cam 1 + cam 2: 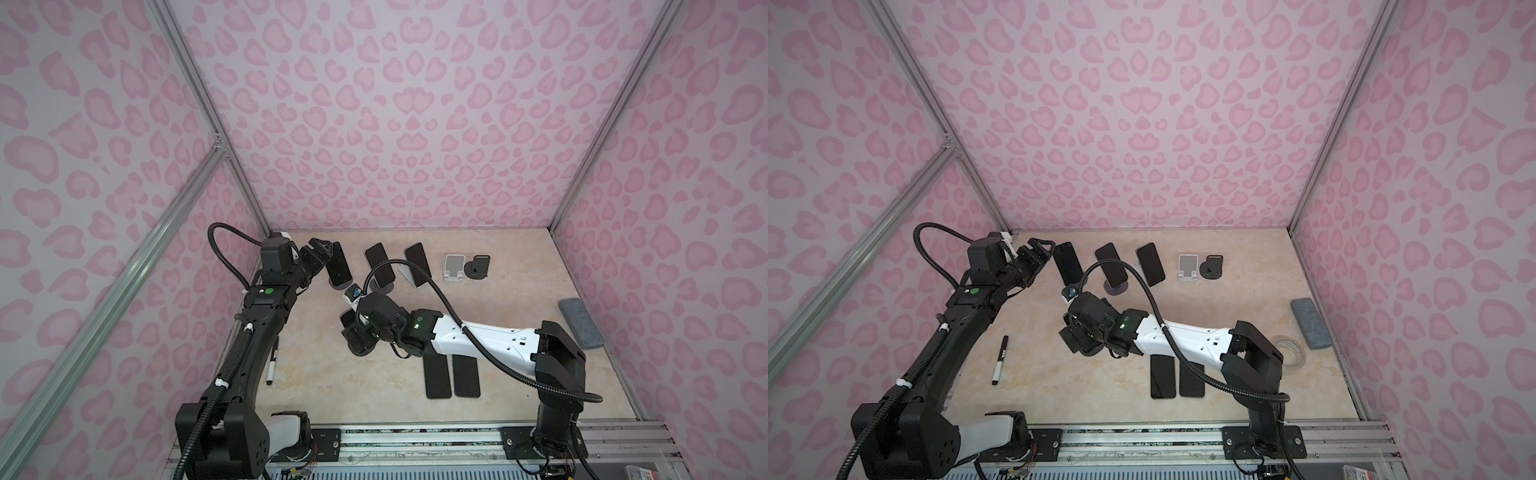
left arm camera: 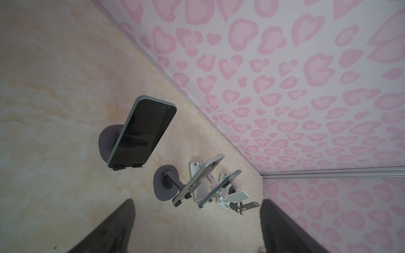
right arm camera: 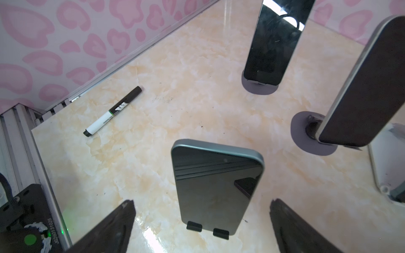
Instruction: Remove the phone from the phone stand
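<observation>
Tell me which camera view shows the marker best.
The right wrist view: the marker lies whole on the tabletop, black cap and white barrel clear. In a top view it is whole but small; in a top view the left arm partly hides it. The left wrist view misses it.

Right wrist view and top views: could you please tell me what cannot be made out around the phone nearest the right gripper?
Stand: in the right wrist view the nearest phone hides all but its two black hooks.
That phone: in both top views the right arm's wrist covers almost all of it.
Right gripper: right wrist view's bottom edge cuts off the finger bases.
Tape roll: partly behind the right arm in a top view.
</observation>
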`<state>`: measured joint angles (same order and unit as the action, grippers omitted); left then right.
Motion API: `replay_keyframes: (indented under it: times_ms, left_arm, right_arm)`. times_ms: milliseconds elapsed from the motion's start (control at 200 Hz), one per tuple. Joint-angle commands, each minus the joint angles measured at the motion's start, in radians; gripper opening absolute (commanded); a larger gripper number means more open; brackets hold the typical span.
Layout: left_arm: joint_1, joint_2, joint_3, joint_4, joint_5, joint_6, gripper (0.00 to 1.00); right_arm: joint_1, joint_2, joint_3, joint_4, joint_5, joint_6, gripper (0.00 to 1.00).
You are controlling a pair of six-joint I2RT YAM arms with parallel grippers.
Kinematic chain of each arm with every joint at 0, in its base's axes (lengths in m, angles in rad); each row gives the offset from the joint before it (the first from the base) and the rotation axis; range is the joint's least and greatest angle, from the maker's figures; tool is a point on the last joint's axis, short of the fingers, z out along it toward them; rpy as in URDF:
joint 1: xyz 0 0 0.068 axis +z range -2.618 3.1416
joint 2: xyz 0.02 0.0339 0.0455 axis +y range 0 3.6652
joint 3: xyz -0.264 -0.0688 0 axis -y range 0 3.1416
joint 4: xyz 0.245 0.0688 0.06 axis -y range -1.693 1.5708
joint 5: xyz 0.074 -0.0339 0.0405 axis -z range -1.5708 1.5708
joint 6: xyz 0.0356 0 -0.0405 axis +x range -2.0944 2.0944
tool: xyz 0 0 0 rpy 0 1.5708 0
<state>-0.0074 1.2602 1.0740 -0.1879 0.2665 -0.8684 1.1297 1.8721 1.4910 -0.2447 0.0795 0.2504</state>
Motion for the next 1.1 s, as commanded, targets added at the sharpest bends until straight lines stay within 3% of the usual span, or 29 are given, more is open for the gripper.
replay_keyframes:
  times_ms: [0,725,1095]
  left_arm:
    - [0.001,0.004,0.009,0.021,0.017,0.005,0.92]
    - [0.001,-0.001,0.010,0.030,0.040,-0.001,0.92]
    - [0.001,-0.004,0.010,0.032,0.039,0.001,0.92]
  right_arm:
    - [-0.004,0.011,0.011,0.055,0.003,-0.011,0.98]
    - [-0.031,0.078,0.003,0.166,-0.041,0.094,0.98]
    - [-0.004,0.150,0.037,0.135,0.128,0.113,0.96]
